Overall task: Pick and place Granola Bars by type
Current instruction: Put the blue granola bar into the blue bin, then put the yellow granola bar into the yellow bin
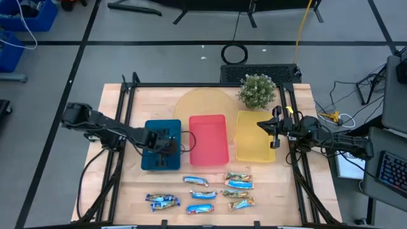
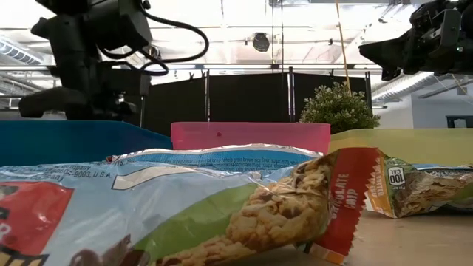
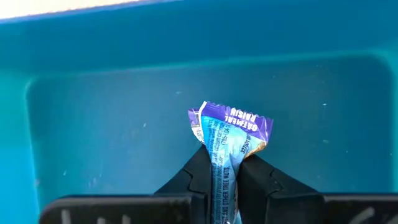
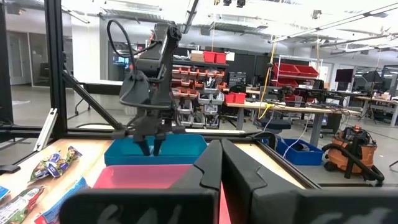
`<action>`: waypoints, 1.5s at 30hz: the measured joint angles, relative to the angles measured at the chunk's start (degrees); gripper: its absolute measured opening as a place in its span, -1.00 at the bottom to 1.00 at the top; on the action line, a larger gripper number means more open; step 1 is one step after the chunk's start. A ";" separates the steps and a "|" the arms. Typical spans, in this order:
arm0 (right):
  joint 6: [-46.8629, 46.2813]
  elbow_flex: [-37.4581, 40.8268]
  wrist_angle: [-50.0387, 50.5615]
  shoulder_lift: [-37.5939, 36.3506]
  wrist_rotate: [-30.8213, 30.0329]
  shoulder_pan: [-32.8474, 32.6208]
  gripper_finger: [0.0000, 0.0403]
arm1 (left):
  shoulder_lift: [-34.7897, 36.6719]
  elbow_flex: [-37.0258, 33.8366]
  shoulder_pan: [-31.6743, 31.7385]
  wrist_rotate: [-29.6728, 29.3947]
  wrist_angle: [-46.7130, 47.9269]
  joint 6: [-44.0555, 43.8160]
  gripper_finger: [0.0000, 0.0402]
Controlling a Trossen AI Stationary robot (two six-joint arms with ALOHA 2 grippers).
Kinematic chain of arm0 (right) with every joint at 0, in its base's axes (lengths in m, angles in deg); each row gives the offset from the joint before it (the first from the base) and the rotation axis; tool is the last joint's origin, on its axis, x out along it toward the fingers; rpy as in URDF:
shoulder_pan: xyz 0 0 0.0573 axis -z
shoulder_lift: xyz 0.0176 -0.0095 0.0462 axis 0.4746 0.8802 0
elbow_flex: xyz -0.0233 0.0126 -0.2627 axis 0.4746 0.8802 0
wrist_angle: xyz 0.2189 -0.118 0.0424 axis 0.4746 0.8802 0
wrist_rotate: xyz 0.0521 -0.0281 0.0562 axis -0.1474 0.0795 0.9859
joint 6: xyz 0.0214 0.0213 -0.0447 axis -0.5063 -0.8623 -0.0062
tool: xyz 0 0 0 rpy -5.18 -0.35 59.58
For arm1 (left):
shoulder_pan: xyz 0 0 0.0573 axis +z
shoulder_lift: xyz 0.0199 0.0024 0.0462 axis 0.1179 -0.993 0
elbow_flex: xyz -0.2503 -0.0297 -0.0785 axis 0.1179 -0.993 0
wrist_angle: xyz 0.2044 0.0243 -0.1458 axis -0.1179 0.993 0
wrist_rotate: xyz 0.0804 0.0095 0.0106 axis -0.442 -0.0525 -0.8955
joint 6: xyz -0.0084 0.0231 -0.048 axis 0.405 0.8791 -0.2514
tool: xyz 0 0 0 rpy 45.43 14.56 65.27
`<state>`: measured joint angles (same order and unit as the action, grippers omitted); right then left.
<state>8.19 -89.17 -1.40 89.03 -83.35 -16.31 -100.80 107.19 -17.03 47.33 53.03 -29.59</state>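
Blue tray (image 3: 93, 124), left claw (image 3: 222, 171) gripping bar (image 3: 227, 134)

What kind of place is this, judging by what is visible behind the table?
Most likely a robotics lab or workshop. The right wrist view shows shelves of red parts bins, workbenches and a shop vacuum. The table itself carries two robot arms inside a black metal frame.

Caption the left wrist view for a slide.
Left gripper shut on a blue-and-white wrapped granola bar, holding it over the floor of the blue rectangular plastic tray.
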 joint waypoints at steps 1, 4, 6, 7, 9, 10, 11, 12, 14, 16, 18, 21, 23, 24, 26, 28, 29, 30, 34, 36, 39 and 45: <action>0.00 0.00 0.00 0.00 0.00 0.00 -1.00 | -0.27 0.00 -0.15 0.68 -0.53 0.97 -0.75; 0.00 0.00 0.00 0.00 0.00 -0.01 -1.00 | -0.44 0.00 -0.43 1.26 -1.49 1.91 -0.73; 0.00 0.00 0.00 0.00 0.00 -0.01 -1.00 | -0.43 0.01 -0.50 0.77 -1.81 1.06 -0.68; 0.00 0.00 0.02 0.00 0.00 -0.01 -1.00 | -0.25 0.02 -0.48 0.56 -1.75 0.57 -0.64; -0.02 0.01 0.06 0.00 0.00 -0.01 -1.00 | 0.09 0.03 -0.46 0.38 -1.78 0.12 -0.55; -0.02 0.00 0.09 0.00 0.00 0.01 -1.00 | 0.09 0.07 -0.52 0.26 -1.85 -0.14 -0.50; -0.02 0.00 0.09 0.00 0.00 0.00 -1.00 | 0.05 0.09 -0.66 0.27 -1.82 -0.56 -0.44; -0.02 0.00 0.08 0.00 0.00 0.01 -1.00 | 0.22 0.09 -0.73 0.29 -1.44 -1.03 -0.38; -0.02 0.00 0.11 0.00 0.00 -0.01 -1.00 | 0.42 1.10 -0.75 0.31 0.66 -1.40 -0.27; -0.02 0.01 0.11 0.00 0.00 -0.01 -1.00 | 0.63 2.91 -0.74 0.29 3.49 -1.80 -0.17; -0.02 0.00 0.17 0.00 0.00 0.01 -1.00 | 1.77 5.19 -0.96 0.09 7.53 -2.49 -0.09; -0.02 0.00 0.22 0.00 0.00 0.00 -1.00 | 4.25 8.57 -3.17 -2.48 13.09 -2.43 -0.04; -0.02 0.00 0.30 0.00 0.00 0.01 -1.00 | 8.28 9.35 -6.44 -8.47 15.46 -2.28 -0.07; -0.02 0.01 0.35 0.00 0.00 0.01 -1.00 | 10.74 9.32 -8.09 -11.73 16.07 -2.29 -0.11; -0.02 0.02 0.44 0.00 0.00 0.01 -1.00 | 16.57 8.54 -11.21 -16.46 15.79 -3.71 -0.22; -0.02 0.01 0.70 0.00 0.00 0.01 -1.00 | 22.83 7.27 -13.96 -20.78 15.08 -6.16 -0.35; -0.02 0.01 0.75 0.00 0.00 -0.01 -1.00 | 25.82 6.26 -15.27 -23.23 13.85 -7.46 -0.42; -0.02 0.00 0.75 0.00 0.00 0.00 -1.00 | 28.74 4.77 -16.48 -25.49 12.39 -8.44 -0.50; 0.00 0.00 0.84 0.14 0.00 0.01 -1.00 | 38.48 -3.65 -17.44 -29.09 4.30 -5.30 -0.89; 0.00 0.00 0.82 0.35 0.00 0.01 -1.00 | 42.18 -8.15 -16.17 -27.55 -1.65 -2.25 -0.95; 0.07 0.00 0.79 0.39 0.00 0.00 -1.00 | 45.57 -14.86 -13.51 -21.67 -14.79 5.80 -0.96; 0.17 0.00 0.85 0.61 0.00 0.01 -1.00 | 51.23 -27.05 -8.16 -8.15 -34.28 17.78 -0.97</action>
<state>8.36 -89.18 -0.55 89.64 -83.35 -16.30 -49.57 80.13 -25.19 39.19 18.75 -11.82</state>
